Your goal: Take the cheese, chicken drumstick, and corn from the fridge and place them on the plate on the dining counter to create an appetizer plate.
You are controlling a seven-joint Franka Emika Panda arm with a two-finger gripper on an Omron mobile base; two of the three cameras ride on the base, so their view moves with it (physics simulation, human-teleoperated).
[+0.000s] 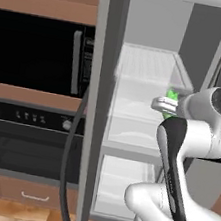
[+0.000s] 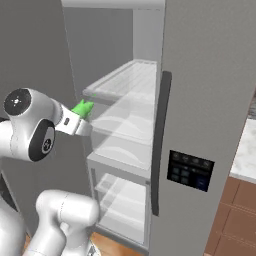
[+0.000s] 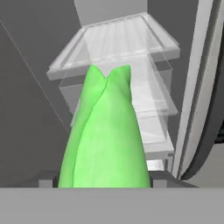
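Note:
The corn, a glossy bright green cob in husk, sits between the fingers of my gripper, which is shut on it, tip pointing away from the hand. The gripper hangs in the open fridge doorway, level with the upper glass shelves, and the corn pokes out beyond it. From the other side the corn and gripper sit just in front of the shelf edges of the fridge. The cheese, chicken drumstick and plate are out of view.
The fridge's open door stands edge-on left of the shelves, with a curved dark handle. A black microwave and oven lie beyond it. The closed grey door with a control panel flanks the right side; a pale countertop lies further right.

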